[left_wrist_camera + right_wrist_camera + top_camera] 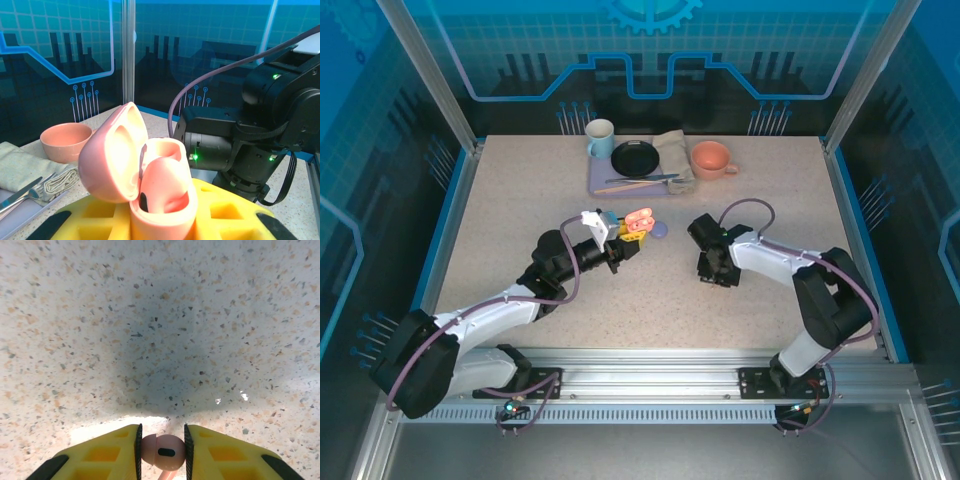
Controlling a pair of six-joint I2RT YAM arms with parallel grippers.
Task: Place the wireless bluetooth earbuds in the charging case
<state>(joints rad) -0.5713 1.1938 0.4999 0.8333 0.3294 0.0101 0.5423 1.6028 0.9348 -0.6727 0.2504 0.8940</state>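
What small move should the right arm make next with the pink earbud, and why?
Probably close the right gripper, then lift the earbud and carry it left toward the pink case. Its fingers are part open around a pink earbud low over the table, while the left gripper holds the case with its lid open, ready to receive it.

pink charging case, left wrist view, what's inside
One pink earbud seems seated in the open pink charging case; the well behind looks empty. Its floor is hidden by the rim.

robot test cell, lab-type — aluminium frame posts (432, 80), blue circuit-print wall panels (650, 50), speckled tabletop (520, 200); left arm (490, 315) and right arm (820, 290) bolted to a slotted rail (650, 385) at the near edge.
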